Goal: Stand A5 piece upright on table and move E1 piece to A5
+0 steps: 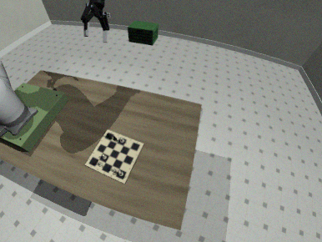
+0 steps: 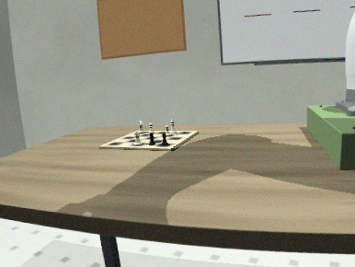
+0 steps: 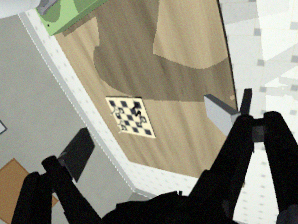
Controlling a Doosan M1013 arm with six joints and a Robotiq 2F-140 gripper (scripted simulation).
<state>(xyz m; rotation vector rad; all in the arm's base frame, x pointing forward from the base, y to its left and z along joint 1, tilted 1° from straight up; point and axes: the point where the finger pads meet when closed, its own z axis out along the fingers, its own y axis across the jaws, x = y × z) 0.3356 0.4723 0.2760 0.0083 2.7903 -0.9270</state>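
Note:
A small chessboard (image 1: 115,155) lies on the wooden table; it also shows in the exterior view (image 2: 149,139) and in the wrist view (image 3: 131,116). Several small black and white pieces stand on it, among them two black ones (image 2: 157,139) near the front edge and white ones (image 2: 145,125) behind. The square labels are too small to read. My gripper (image 1: 95,35) hangs high above the table, far from the board, open and empty. Its dark fingers fill the bottom of the wrist view.
The arm's green base block (image 1: 31,114) sits at the table's left end; it shows at the right in the exterior view (image 2: 333,133). A dark green box (image 1: 143,32) stands on the floor by the far wall. The arm casts a broad shadow (image 1: 89,113) over the table.

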